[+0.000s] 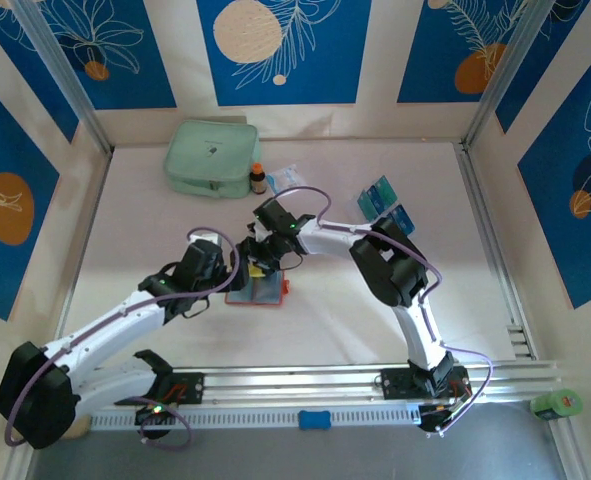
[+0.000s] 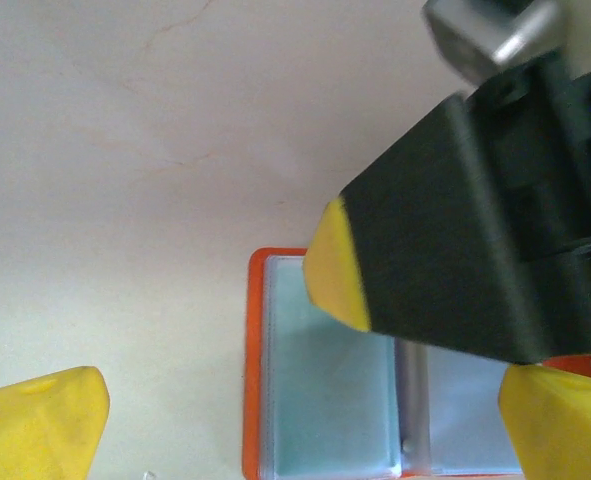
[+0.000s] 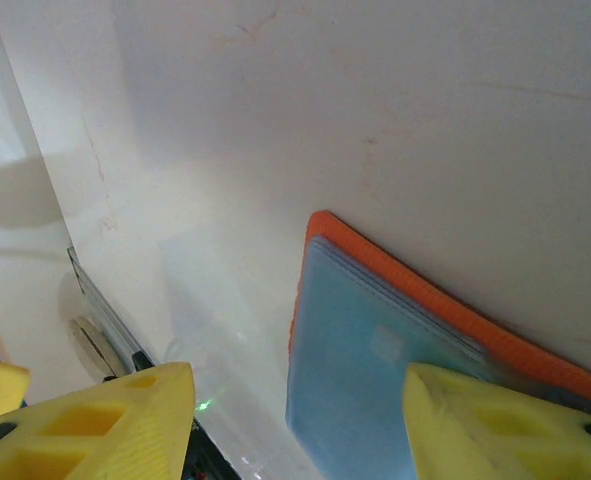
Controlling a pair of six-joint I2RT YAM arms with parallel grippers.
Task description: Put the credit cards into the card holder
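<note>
The wallet (image 2: 325, 400) lies open near the middle of the table (image 1: 155, 230), pale pockets up. The cards (image 1: 385, 203) sit well apart from it, at the far right. My left gripper (image 2: 300, 390) hangs over the wallet with jaws spread wide and empty. The right gripper (image 3: 297, 378) is also parted, with nothing between its jaws.

My worry is that both grippers crowd one spot, so a careless move could knock them together or shove the wallet. Nothing pins it, so a flap may fold shut.

I can't tell whether a card already sits under the clear pocket. In the left wrist view, the wallet's right half is cut off.
</note>
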